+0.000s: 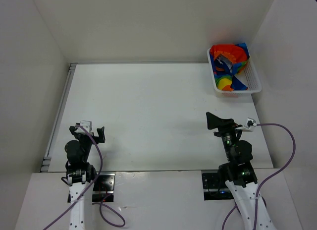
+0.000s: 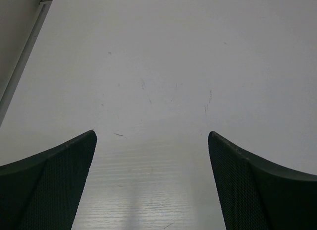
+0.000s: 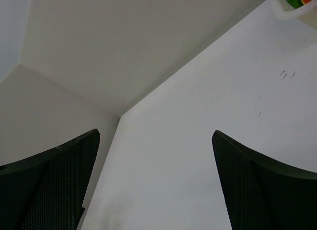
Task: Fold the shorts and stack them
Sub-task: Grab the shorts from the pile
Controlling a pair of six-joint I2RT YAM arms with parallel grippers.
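Shorts (image 1: 229, 62) bunched in white basket (image 1: 251, 80), far right corner of counter (image 1: 148, 116). Left jaws and right jaws both spread, empty, near edge. Step: pickup not yet begun. Next, likely: right arm reaches far, pinches cloth, drags onto counter.

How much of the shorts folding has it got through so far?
Nothing looks done yet: the rainbow-striped cloth shorts lie crumpled in the white plastic mesh basket at the far right corner. Nothing is in hand: the left hand and right hand are open and empty. Taking out, folding and stacking all remain.
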